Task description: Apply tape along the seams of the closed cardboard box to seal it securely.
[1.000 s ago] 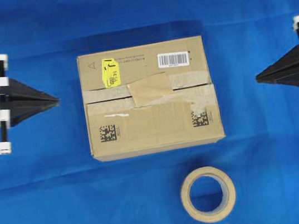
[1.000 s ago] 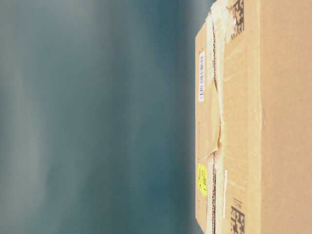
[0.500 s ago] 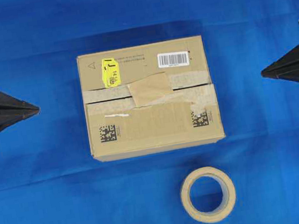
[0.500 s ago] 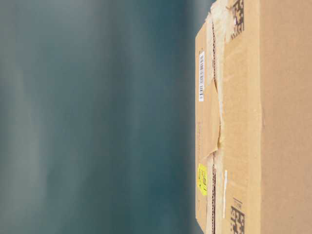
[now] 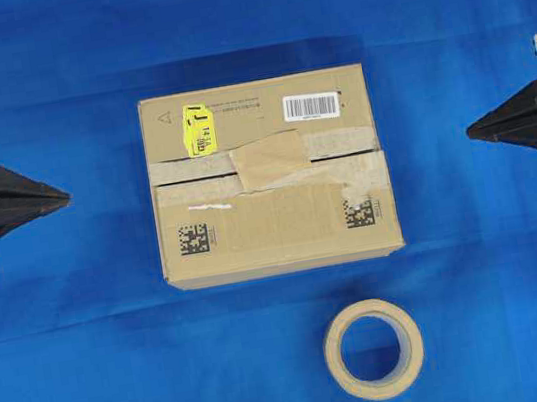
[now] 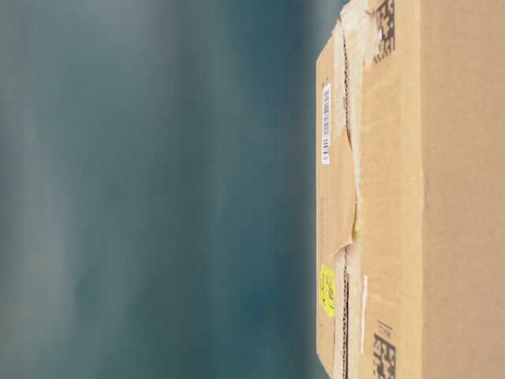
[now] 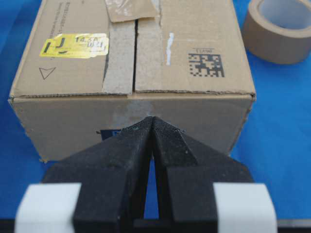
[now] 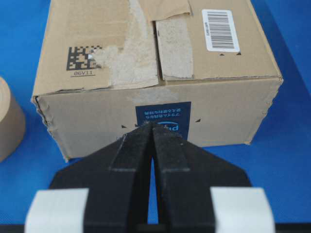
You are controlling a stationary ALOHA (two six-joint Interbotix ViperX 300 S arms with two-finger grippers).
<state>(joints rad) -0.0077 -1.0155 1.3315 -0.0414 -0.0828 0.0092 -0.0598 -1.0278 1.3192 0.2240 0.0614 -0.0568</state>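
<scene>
Two grippers are seen well apart from the cardboard box (image 5: 270, 174), one to each side: the left gripper (image 5: 64, 197) and the right gripper (image 5: 472, 133), each with its jaws pressed together and nothing carried. The box is placed mid-cloth, flaps closed. The tape (image 5: 269, 159) is found stuck slantwise over the middle of the seams (image 5: 194, 179), which are left bare towards both box ends. Lifted edges on the strip are suggested in the table-level view, though this cannot be confirmed. The tape roll (image 5: 374, 349) is set near the box's front, untouched. The sealing step is judged barely begun or paused. For good work, the strip should be pressed flat from its centre outward with closed tips, while the box is steadied by the other arm, so that sliding is prevented.
</scene>
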